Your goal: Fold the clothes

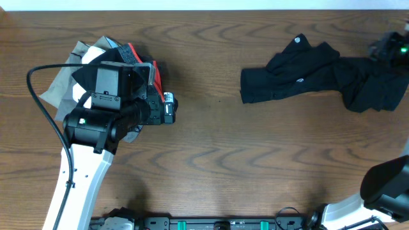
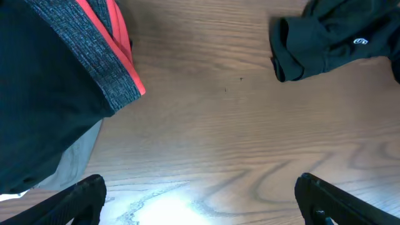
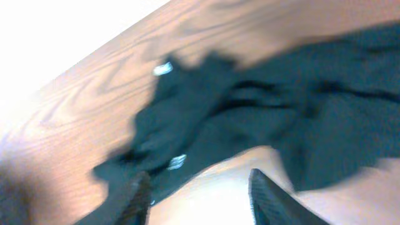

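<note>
On the brown wooden table [image 1: 211, 147], the black shirt [image 1: 307, 76] lies crumpled well right of a pile of grey and red-trimmed garments [image 1: 64, 76]. The left gripper [image 2: 203, 203] hangs at that pile's right edge, jaws spread wide; the right gripper [image 3: 200, 194], over the shirt's end farthest from the pile, is parted, gripping nothing.

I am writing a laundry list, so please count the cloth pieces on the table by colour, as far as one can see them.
Black shirt with white logos, apart on the right: 1
Black piece with grey-and-red band, on the left: 1
Grey piece, on the left: 1
Total: 3 visible; the left arm may hide more.
</note>
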